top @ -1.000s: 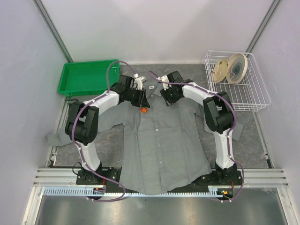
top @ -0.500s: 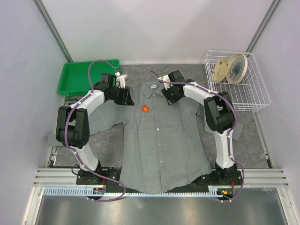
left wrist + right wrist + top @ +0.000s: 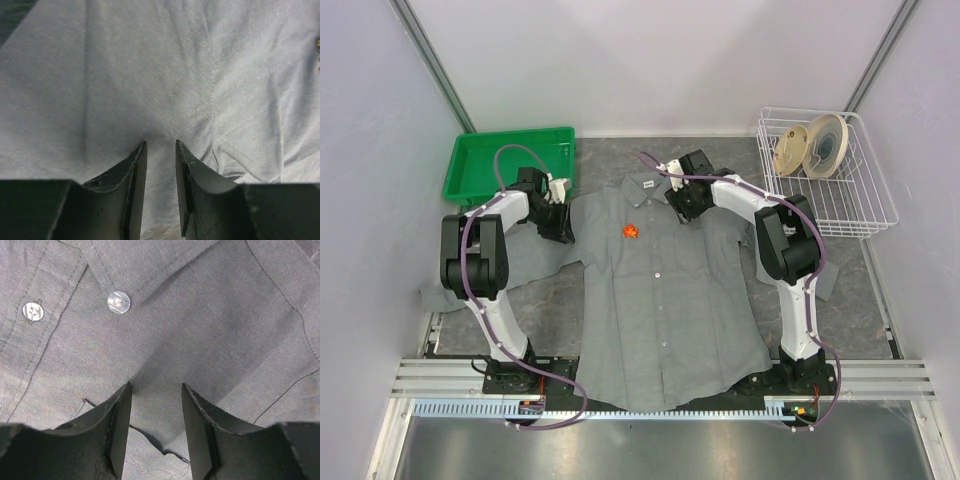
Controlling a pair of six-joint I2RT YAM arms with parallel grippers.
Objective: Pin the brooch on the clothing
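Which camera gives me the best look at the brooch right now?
Top external: the brooch shows whole, a small orange-red spot on the chest of the shirt. The left wrist view has at most a dark sliver at its right edge; the right wrist view shows only fabric and buttons.

My left gripper black. Shirt plain grey, buttons pale. Brooch orange-red. Tray green. Basket white wire.

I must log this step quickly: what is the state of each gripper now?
Left gripper: open, narrow gap, tips over the shirt, holding nothing.
Right gripper: jaws apart with a shirt fold between; grip cannot be told.
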